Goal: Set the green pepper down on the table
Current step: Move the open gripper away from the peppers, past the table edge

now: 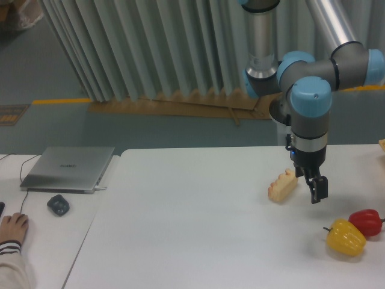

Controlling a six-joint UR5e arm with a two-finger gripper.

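Observation:
No green pepper shows anywhere in this view; it is hidden or out of frame. The white table (192, 229) fills the lower middle and right. My gripper (309, 183) hangs well above the table at the right, pointing down, its dark fingers (319, 190) spread apart with nothing between them. In the picture it appears beside a pale bread-like piece (283, 185), just to that piece's right.
A yellow pepper (345, 238) and a red pepper (366, 221) lie together near the table's front right. On the smaller desk at the left are a closed laptop (67, 168), a mouse (58, 205) and a person's hand (13, 227).

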